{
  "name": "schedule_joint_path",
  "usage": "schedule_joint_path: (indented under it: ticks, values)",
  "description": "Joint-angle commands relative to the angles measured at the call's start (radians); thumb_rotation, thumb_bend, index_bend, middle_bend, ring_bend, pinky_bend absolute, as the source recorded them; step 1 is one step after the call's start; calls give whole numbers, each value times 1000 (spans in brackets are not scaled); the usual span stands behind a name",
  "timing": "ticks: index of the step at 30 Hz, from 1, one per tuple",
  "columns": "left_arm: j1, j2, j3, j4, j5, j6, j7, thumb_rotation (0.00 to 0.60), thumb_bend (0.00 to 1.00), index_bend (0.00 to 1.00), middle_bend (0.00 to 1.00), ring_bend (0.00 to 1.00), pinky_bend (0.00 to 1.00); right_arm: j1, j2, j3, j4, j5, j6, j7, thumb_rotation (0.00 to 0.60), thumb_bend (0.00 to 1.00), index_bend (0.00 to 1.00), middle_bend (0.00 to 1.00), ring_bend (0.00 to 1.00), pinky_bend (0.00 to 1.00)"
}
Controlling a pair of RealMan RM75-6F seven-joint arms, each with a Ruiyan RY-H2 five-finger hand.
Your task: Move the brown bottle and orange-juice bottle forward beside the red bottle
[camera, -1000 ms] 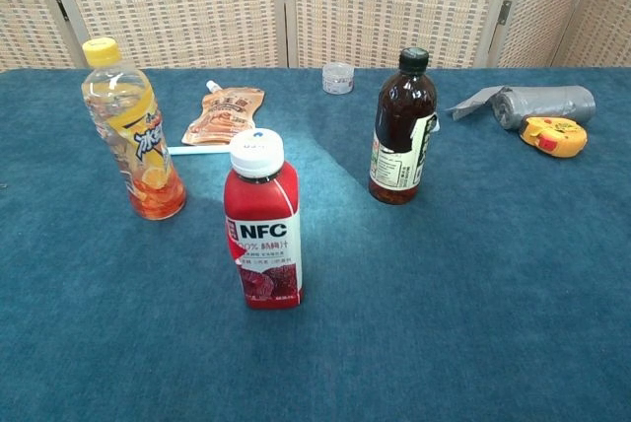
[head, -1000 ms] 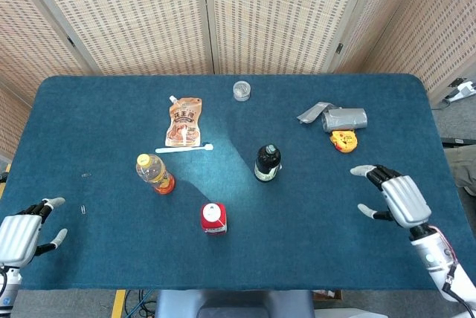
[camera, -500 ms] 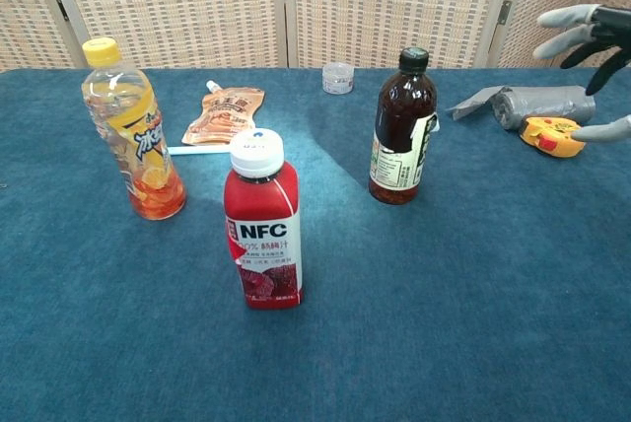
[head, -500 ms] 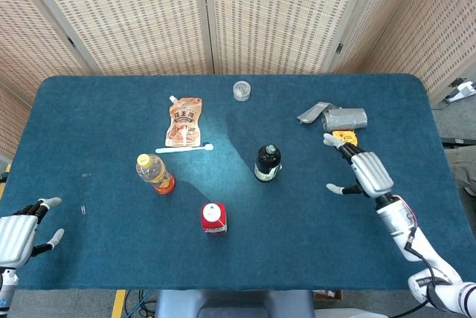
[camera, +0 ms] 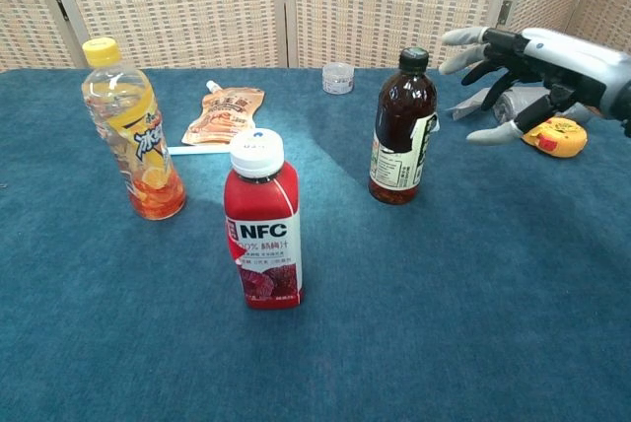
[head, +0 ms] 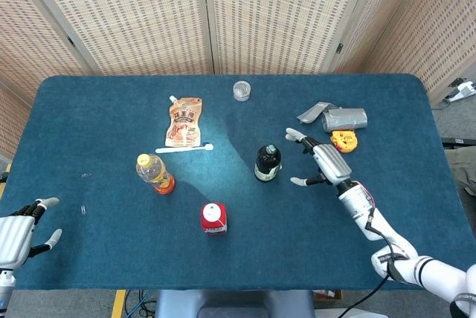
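**Right hand spread beside the brown bottle**

The right hand (head: pixel 325 162) hovers near the brown bottle (camera: pixel 402 126), fingers (camera: pixel 469 37) released and holding nothing. The orange-juice bottle (camera: pixel 132 131) and red bottle (camera: pixel 262 221) stand upright on the tabletop (head: pixel 111 110). The left hand (head: pixel 18 230) rests open-fingered at the near-left edge.

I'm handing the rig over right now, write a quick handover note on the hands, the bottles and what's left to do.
Right hand: open, fingers spread, just right of the brown bottle, not touching it.
Left hand: open, at the near left edge of the table, holding nothing.
Brown bottle: upright, behind and to the right of the red bottle.
Orange-juice bottle: upright, behind and to the left of the red bottle.
Done: nothing moved yet.
Left: grasp the brown bottle and bring it forward beside the red one, likely with the right hand; then do the same with the orange-juice bottle.
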Motion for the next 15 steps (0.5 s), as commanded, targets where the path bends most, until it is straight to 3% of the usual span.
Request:
schedule_joint_path:
  ticks: [1, 15]
  values:
    - [1, 1, 0, -2, 1, 1, -2, 600, 239, 490, 321, 398, 559, 23, -26, -3, 24, 5, -22, 6, 600, 96, 82, 195, 193, 363]
    - [4, 11, -2, -6, 0, 2, -28, 600, 239, 501, 321, 398, 559, 104, -153, 3, 164, 37, -80, 63, 600, 107, 116, 247, 198, 363]
